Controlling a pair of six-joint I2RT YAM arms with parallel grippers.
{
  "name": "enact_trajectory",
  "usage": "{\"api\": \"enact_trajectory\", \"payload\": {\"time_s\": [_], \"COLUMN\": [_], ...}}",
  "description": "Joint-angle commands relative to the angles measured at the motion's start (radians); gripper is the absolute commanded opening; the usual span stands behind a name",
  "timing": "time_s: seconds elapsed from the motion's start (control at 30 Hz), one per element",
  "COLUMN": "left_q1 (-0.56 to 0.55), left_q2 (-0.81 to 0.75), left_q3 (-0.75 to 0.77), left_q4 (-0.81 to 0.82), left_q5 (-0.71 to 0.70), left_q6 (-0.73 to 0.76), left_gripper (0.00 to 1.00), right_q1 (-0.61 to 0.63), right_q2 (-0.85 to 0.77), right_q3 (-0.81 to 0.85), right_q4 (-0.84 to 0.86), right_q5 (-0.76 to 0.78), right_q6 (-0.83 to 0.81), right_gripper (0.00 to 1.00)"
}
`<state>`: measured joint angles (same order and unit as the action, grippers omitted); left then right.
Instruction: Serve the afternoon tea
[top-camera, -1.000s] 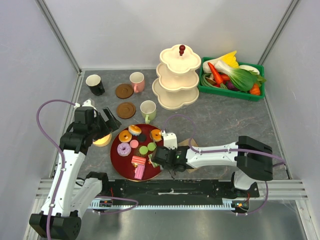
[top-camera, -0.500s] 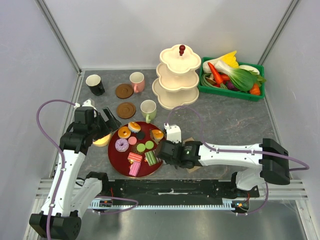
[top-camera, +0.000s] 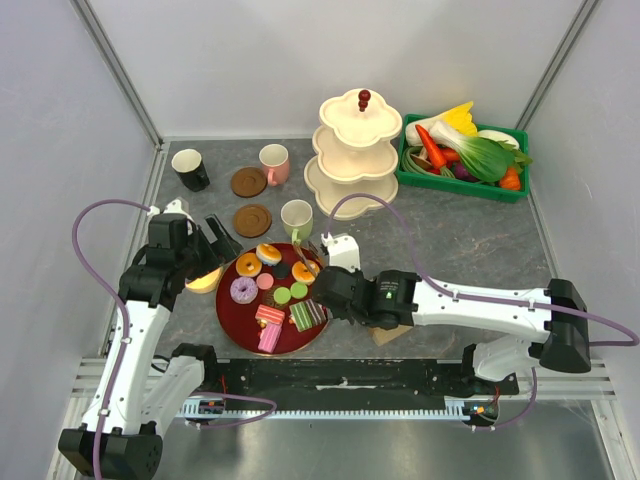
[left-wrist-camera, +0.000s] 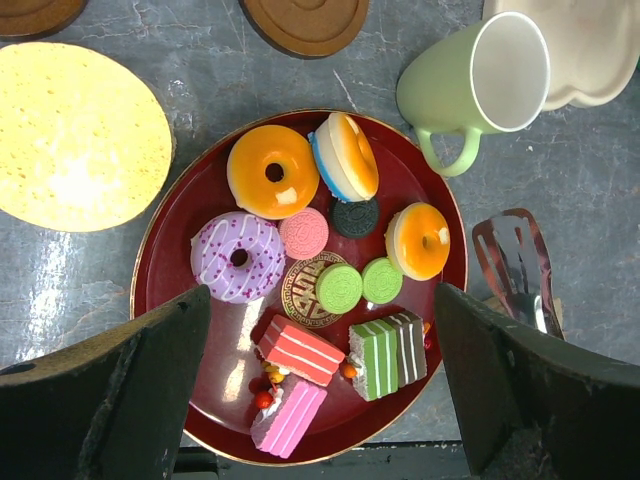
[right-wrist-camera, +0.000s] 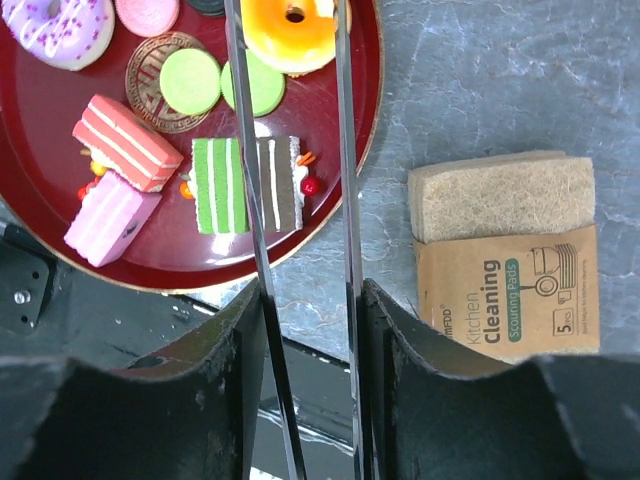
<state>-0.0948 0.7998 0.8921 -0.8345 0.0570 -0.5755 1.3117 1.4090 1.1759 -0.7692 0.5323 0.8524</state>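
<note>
**Right gripper (right-wrist-camera: 312, 300) clamped on metal tongs (right-wrist-camera: 345, 150), their tips over the orange-iced donut at the plate's right.**
We judged the brown striped cake slice light, rigid and slippery, best pinched across its long flat sides. It lay by the red plate's (right-wrist-camera: 180, 255) near rim, beside the green striped slice (right-wrist-camera: 217, 185). The left gripper (left-wrist-camera: 322, 300) hung wide open above.

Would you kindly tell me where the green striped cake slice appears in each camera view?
Top external: green striped cake slice, near-right part of the red plate.
Left wrist: lower centre-right, on the red plate.
Right wrist: centre-left, just left of the tongs.
Shared landmark: the red plate, visible in all three.
</note>
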Motion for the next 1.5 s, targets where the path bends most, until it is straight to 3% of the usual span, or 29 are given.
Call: {"api": "enact_trajectory", "payload": {"time_s": [0.0, 0.23, 0.73, 1.17, 1.47], "left_q1": [0.006, 0.006, 0.004, 0.006, 0.004], "left_q2": [-0.022, -0.019, -0.036, -0.033, -0.034], "left_q3": [0.002, -0.004, 0.004, 0.013, 0.018], "left_q4": [0.02, 0.02, 0.002, -0.006, -0.012], "left_q5": [0.014, 0.014, 0.001, -0.003, -0.009], "left_q6": [0.012, 0.011, 0.019, 0.023, 0.026], "left_gripper": [0.97, 0.97, 0.98, 0.97, 0.98], "right_q1": [0.001, 0.001, 0.001, -0.017, -0.032], "right_q2": [-0.012, 0.059, 0.326, 0.443, 0.443], "right_q3": [0.079, 0.169, 0.381, 0.45, 0.447], "right_q4": [0.007, -0.084, -0.032, -0.01, -0.008], "right_q5": [-0.044, -0.092, 0.043, 0.032, 0.029], "right_q6": [-0.16, -0.343, -0.575, -0.661, -0.665], "right_gripper": [0.48, 0.57, 0.58, 0.55, 0.43]}}
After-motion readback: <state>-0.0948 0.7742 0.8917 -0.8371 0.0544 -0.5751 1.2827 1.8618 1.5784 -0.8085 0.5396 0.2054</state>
